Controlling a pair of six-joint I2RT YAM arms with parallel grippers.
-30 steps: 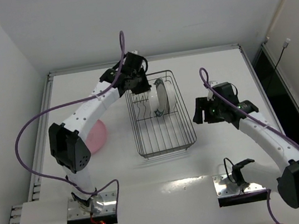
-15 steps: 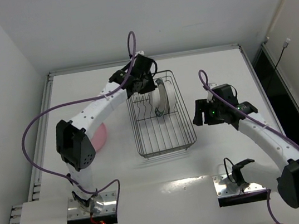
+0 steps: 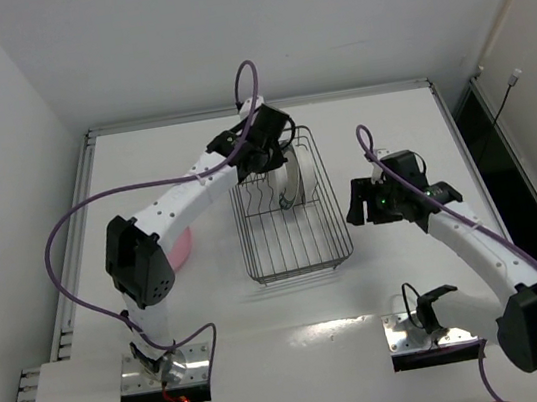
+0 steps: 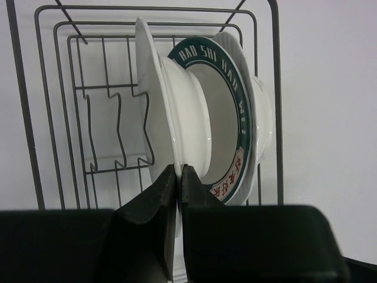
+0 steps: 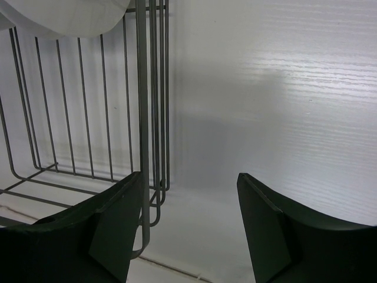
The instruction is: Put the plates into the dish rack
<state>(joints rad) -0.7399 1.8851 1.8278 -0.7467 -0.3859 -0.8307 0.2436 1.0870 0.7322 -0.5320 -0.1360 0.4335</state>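
Note:
The dark wire dish rack (image 3: 295,242) stands mid-table. My left gripper (image 3: 263,153) is over its far end, shut on the rim of a plain white plate (image 4: 154,100) held upright among the prongs. Right beside it stand a white plate with a dark green patterned rim (image 4: 238,124) and another white plate (image 4: 262,112) behind that. The standing plates (image 3: 292,177) also show in the top view. A pink plate (image 3: 182,246) lies on the table left of the rack, partly hidden by my left arm. My right gripper (image 3: 357,200) is open and empty, just right of the rack.
In the right wrist view the rack's side wires (image 5: 144,118) stand close to my left fingertip (image 5: 126,194), and a white plate's edge (image 5: 65,17) shows at the top left. The table's raised rim (image 3: 87,137) runs along the far and left sides.
My left gripper has turned a little over the rack's far end with the white plate, keeping it next to the standing plates. The right arm has not moved.

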